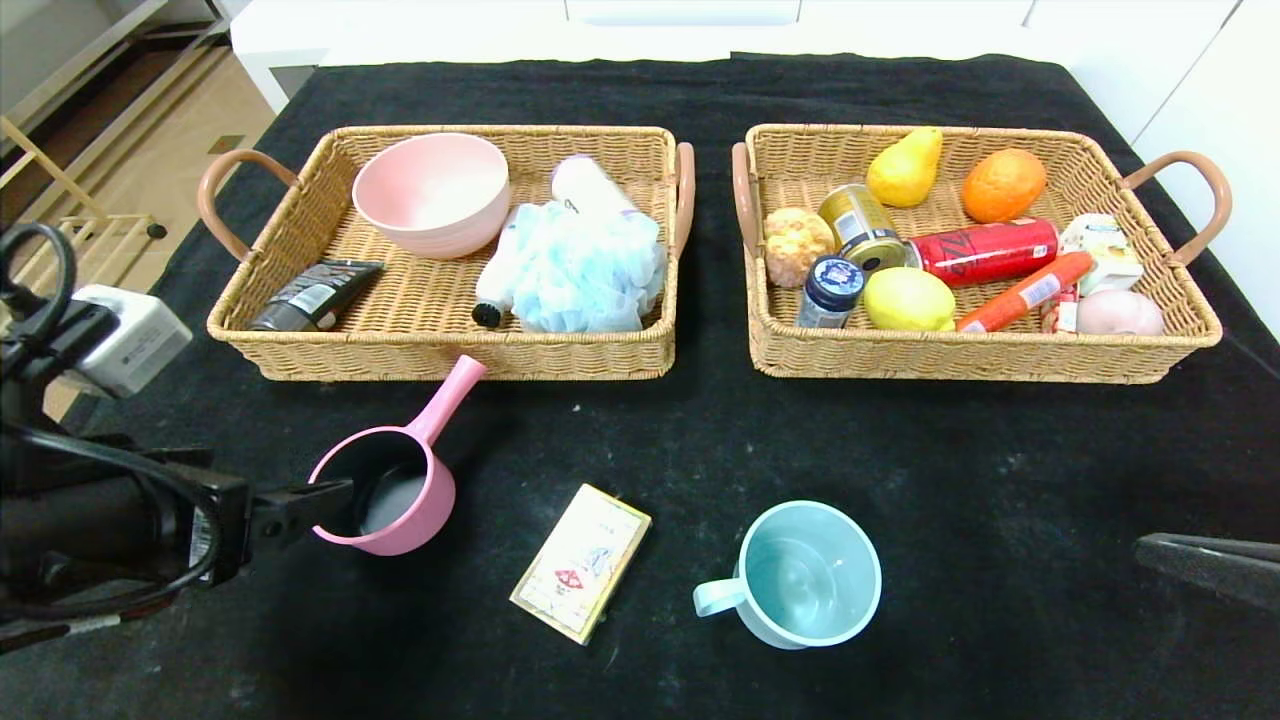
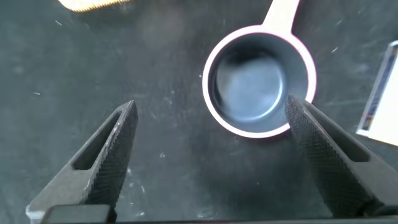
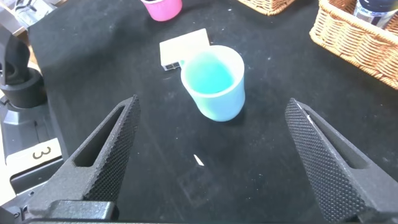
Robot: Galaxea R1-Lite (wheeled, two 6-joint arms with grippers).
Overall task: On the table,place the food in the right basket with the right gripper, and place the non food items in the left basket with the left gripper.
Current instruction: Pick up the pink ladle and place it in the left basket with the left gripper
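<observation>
We see the left pincer (image 2: 208, 134) spread wide over the pink pan (image 1: 385, 478), one finger at its rim, nothing gripped. Pan, beige box (image 1: 581, 562) and blue mug (image 1: 800, 574) sit on the black surface (image 1: 1000, 480) in front of the baskets. Box print is unreadable. Right pincer (image 3: 211, 140) is wide, empty, near the surface's right edge. Lemon (image 1: 908, 299), gold can (image 1: 860, 226) and sausage (image 1: 1025, 291) lie in the right basket (image 1: 980, 360); beside them, a red can (image 1: 985, 251), lettering not legible.
</observation>
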